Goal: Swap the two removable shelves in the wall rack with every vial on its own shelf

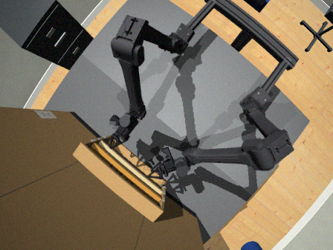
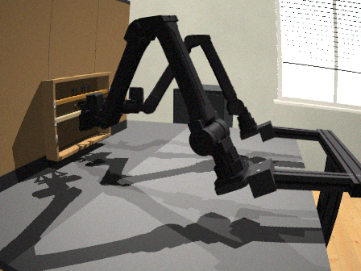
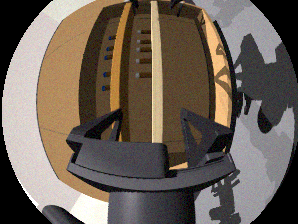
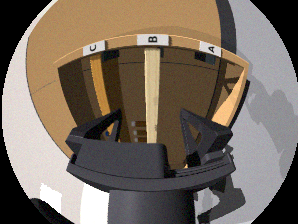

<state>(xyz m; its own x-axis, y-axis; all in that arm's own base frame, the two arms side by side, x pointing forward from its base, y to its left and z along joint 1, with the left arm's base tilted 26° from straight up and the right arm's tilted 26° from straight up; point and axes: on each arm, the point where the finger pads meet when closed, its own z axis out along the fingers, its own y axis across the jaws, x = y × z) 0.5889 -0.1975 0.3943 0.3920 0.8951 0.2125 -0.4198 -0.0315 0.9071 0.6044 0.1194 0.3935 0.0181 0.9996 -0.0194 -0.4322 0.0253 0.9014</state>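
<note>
The pale shelf (image 1: 131, 168) (image 2: 68, 118) (image 3: 157, 75) (image 4: 152, 90) lies level at label B. The orange shelf (image 2: 72, 97) (image 3: 119, 55) (image 4: 100, 82) lies above it at label C. Several blue-capped vials (image 3: 106, 88) stand on the orange shelf. Several grey-capped vials (image 3: 145, 60) (image 4: 140, 133) stand on the pale shelf. My left gripper (image 1: 157, 173) (image 3: 151, 111) is open and empty, its fingers above and below the pale shelf's front edge near its left end. My right gripper (image 4: 150, 112) is open likewise near the right end. Whether either shelf is fully in cannot be told.
The wooden wall rack (image 1: 119, 182) (image 2: 49, 121) surrounds both shelves. Its labels A (image 4: 211, 48), B (image 4: 152, 39) and C (image 4: 94, 48) mark the levels, A lowest. No shelf lies at level A. The grey table (image 2: 161, 210) stretches in front.
</note>
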